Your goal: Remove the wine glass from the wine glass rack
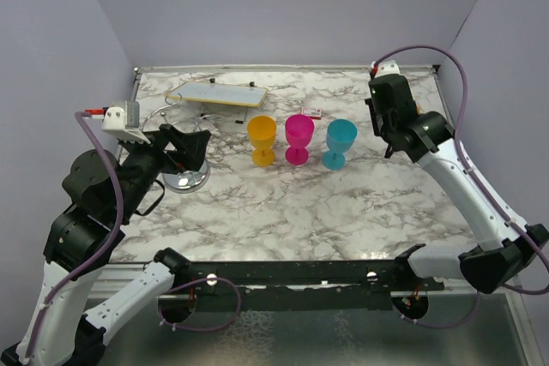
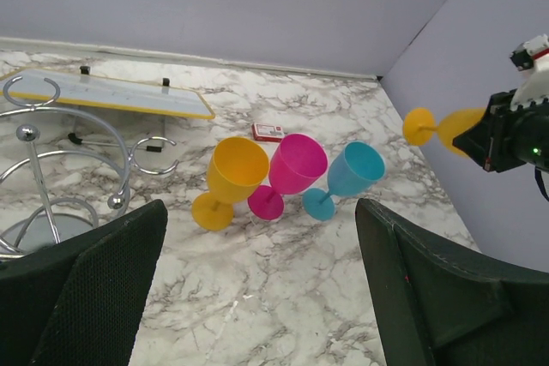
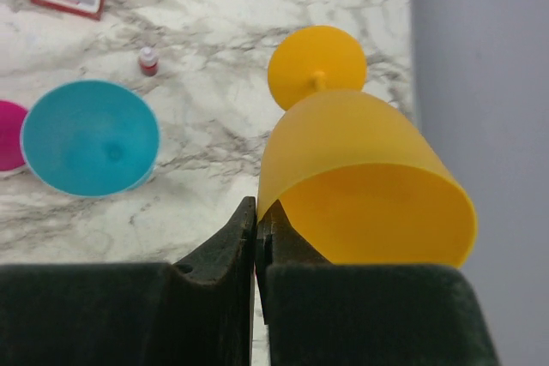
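My right gripper (image 3: 257,212) is shut on the rim of an orange wine glass (image 3: 360,169), one finger inside the bowl and one outside. The glass lies tilted in the air near the right wall, foot pointing away. It shows in the left wrist view as the orange wine glass (image 2: 437,129), sticking out from the right gripper (image 2: 493,139). In the top view the right gripper (image 1: 384,130) hides it. The chrome wine glass rack (image 2: 51,160) stands at the left, its round base (image 1: 184,179) below my left gripper (image 1: 193,145). The left gripper (image 2: 262,212) is open and holds nothing.
Three glasses stand in a row mid-table: orange (image 1: 262,139), magenta (image 1: 299,137), blue (image 1: 340,143). A flat yellow-edged board (image 1: 219,92) lies at the back left. A small red-and-white card (image 1: 310,112) and a tiny white-capped red bottle (image 3: 148,61) lie behind the glasses.
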Available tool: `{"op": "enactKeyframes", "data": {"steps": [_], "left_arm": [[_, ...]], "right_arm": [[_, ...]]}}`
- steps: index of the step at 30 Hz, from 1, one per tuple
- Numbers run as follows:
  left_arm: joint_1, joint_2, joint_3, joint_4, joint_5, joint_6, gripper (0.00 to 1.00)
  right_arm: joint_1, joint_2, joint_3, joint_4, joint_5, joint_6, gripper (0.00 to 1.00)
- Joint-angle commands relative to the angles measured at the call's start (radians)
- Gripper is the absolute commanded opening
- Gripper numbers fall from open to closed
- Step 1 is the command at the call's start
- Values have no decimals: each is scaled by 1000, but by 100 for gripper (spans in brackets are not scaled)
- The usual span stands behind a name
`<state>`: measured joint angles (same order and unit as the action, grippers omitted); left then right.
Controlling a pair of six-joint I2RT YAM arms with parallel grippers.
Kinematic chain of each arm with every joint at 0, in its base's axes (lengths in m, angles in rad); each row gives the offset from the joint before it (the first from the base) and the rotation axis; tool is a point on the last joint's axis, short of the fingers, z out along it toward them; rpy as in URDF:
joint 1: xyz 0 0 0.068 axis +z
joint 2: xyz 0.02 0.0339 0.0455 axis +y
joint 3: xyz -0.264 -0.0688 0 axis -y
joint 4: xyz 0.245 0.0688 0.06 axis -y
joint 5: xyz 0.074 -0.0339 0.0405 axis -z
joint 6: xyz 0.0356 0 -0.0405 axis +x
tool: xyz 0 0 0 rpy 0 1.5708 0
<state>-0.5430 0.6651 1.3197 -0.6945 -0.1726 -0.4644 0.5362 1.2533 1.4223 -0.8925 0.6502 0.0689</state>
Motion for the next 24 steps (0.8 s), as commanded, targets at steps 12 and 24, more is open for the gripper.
{"op": "enactKeyframes", "data": {"steps": [12,24], "left_arm": [[5,0,-10,32,2,79,93],[5,31,-4,39,11,137,93]], "right_arm": [[-204,196,56,-164,-478,116,1],[-220,307,46,-176,-520,119,1]]}}
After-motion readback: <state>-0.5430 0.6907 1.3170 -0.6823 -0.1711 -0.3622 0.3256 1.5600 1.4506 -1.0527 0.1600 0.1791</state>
